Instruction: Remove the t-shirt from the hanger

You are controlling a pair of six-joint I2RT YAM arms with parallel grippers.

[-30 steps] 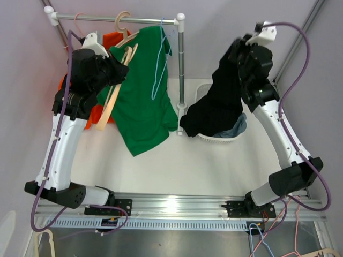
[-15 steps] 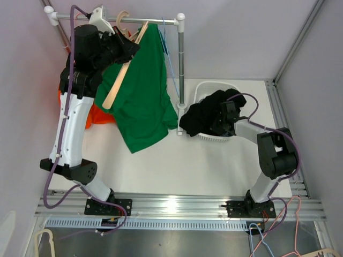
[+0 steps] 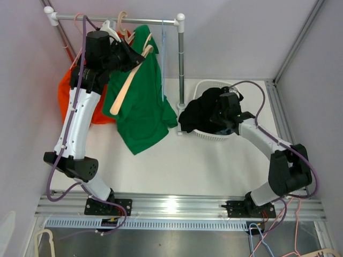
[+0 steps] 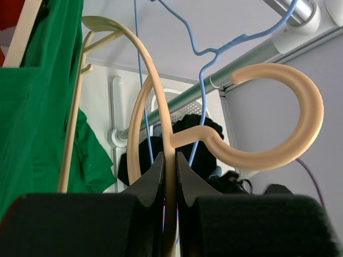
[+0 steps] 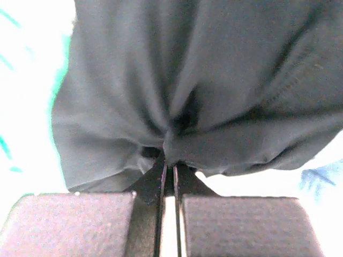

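Wooden hanger (image 3: 127, 83) is sitting clamped in my left gripper (image 3: 134, 54) up by the rail (image 3: 107, 19) in the top view. Black t-shirt (image 3: 201, 113) is draping over the white basket (image 3: 214, 137), pinched by my right gripper (image 3: 226, 107). Left wrist: jaws are squeezing the hanger neck, hook sitting near the blue wire hanger (image 4: 206, 52), risking a tangle. Right wrist: jaws are biting a thin fold; I'm guessing it could slip and spill over the rim.
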